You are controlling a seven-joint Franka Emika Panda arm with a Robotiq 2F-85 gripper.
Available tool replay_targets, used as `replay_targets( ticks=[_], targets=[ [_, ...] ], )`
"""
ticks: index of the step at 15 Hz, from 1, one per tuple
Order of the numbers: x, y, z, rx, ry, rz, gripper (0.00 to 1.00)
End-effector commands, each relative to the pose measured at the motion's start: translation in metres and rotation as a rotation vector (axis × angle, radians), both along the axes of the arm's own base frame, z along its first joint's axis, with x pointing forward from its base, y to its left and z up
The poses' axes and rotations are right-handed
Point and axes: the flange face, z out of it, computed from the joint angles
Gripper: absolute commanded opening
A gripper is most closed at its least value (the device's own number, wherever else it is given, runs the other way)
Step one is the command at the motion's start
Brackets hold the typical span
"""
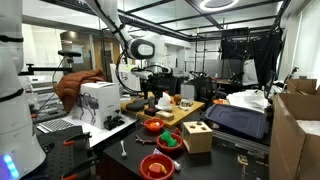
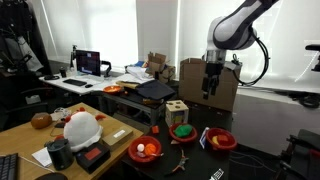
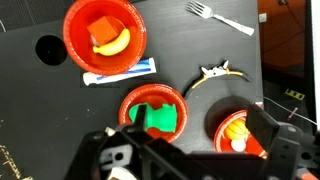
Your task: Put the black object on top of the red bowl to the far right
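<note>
My tool (image 3: 190,150) sits nearest, spread wide, empty, above the green-filled red bowl (image 3: 155,112); can't surely spot the black object, so the whole job remains.

Bright windows (image 2: 100,25), cluttered desks (image 2: 88,86), ceiling light (image 1: 218,4), cardboard boxes (image 1: 296,130).

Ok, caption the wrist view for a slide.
Open gripper above three red bowls and a fork on a black table.

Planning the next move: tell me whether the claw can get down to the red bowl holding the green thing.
Probably yes. The open claw hangs well above the red bowl, which lies almost straight below it in the wrist view, and nothing stands between them.
</note>
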Motion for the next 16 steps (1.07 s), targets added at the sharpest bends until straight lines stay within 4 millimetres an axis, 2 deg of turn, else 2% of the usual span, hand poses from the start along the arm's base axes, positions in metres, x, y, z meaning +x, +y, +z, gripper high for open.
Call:
replay_targets(
  ticks=[1, 4, 6, 8, 12, 16],
  targets=[
    [0.03, 0.02, -0.027, -0.004, 0.045, -0.029, 1.0],
    [0.046, 0.035, -0.054, -0.003, 0.072, -0.039, 1.0],
    [0.057, 0.042, -0.082, 0.007, 0.095, -0.059, 1.0],
    [0.066, 0.051, -0.098, 0.005, 0.102, -0.061, 1.0],
    [0.086, 0.07, -0.123, 0.033, 0.146, -0.076, 1.0],
    [0.107, 0.082, -0.134, 0.061, 0.191, -0.077, 1.0]
  ],
)
